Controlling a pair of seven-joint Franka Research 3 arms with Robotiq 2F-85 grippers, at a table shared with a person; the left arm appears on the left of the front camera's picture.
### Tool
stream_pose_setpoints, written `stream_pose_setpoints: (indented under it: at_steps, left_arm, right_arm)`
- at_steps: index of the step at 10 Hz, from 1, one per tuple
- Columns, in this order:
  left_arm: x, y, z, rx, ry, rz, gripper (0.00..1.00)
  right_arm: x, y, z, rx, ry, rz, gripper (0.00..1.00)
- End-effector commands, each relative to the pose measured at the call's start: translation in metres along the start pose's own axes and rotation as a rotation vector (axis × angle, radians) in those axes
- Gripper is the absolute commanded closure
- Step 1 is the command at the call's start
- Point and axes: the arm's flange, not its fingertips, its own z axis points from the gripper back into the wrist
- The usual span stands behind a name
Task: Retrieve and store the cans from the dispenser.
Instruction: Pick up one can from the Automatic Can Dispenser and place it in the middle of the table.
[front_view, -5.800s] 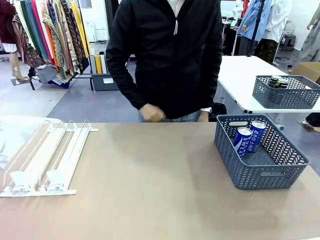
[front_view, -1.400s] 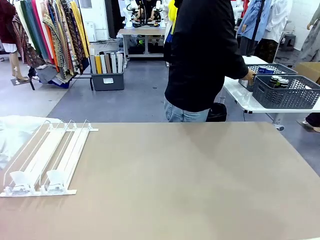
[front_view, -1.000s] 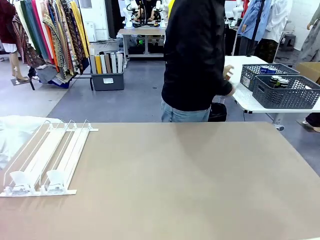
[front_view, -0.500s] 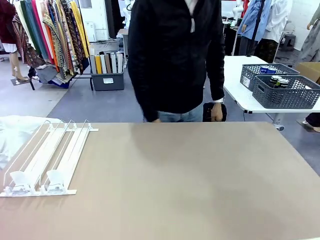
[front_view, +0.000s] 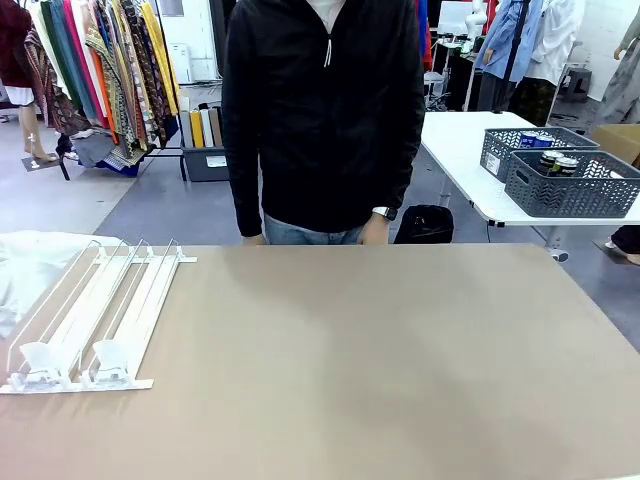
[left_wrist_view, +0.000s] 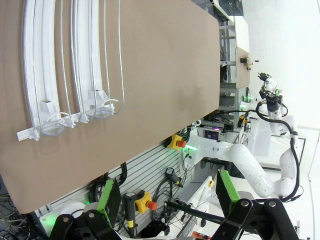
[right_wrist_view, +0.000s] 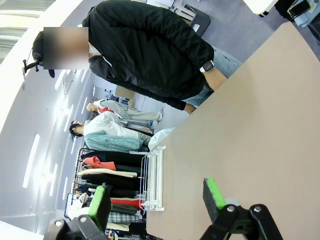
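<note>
At table's 9 o'clock edge, white dispenser (front_view: 95, 315) lies flat, lanes bare. Left gripper (left_wrist_view: 165, 192) spread wide, grasping nothing, hanging off table's near edge with dispenser (left_wrist_view: 70, 65) at 11 o'clock. Right gripper (right_wrist_view: 156, 196) likewise released, pads well apart, raised above tabletop. Person in black jacket (front_view: 320, 115) stands at 12 o'clock. Cans (front_view: 552, 160) sit in grey basket (front_view: 572, 190) on far white table, 2 o'clock.

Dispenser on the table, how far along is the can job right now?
Done, it seems: the dispenser has empty lanes, and cans sit in grey baskets on the white table behind. In hand: nothing; the left gripper and right gripper hang open and empty. The person stands at the far edge. No further step is apparent.
</note>
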Motion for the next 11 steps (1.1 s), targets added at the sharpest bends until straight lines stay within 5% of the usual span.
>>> stream_pose_setpoints:
  at_steps: [1, 11]
  left_arm:
    - [-0.0028, -0.0017, 0.0022, 0.004, 0.01, 0.001, 0.0]
    - [-0.0028, -0.0017, 0.0022, 0.004, 0.01, 0.001, 0.0]
  right_arm:
    - [0.0035, 0.0012, -0.0028, 0.026, -0.018, 0.025, 0.0]
    - [0.0035, 0.0012, -0.0028, 0.026, -0.018, 0.025, 0.0]
